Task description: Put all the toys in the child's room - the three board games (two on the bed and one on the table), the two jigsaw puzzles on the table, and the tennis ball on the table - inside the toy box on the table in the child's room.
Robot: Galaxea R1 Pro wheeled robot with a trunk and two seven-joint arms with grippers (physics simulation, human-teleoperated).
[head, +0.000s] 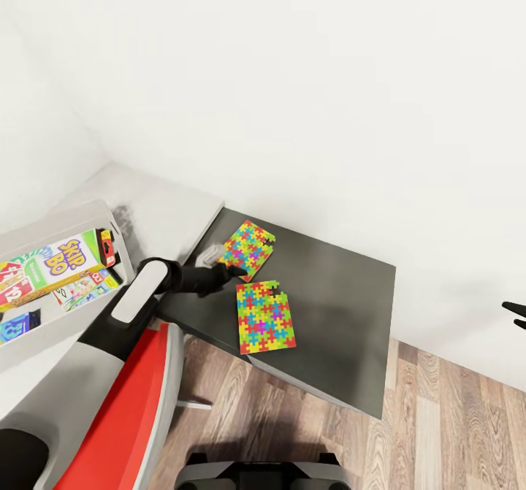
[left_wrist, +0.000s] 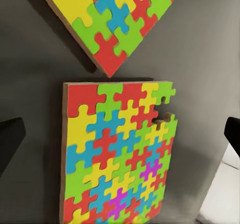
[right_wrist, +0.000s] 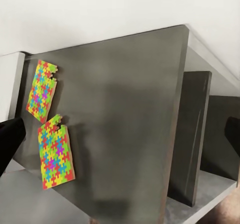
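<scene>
Two multicoloured jigsaw puzzles lie flat on the dark grey table, a far one and a near one. My left gripper hovers open just above them, over the gap between the two, holding nothing. At the left the light grey toy box holds a SKIP BO board game and other flat colourful boxes. My right gripper hangs open and empty off the table's right side. The tennis ball is out of view.
The toy box stands on a pale surface beside the table, against the white wall. Wood-plank floor lies in front and to the right. Dark upright panels stand under the table top.
</scene>
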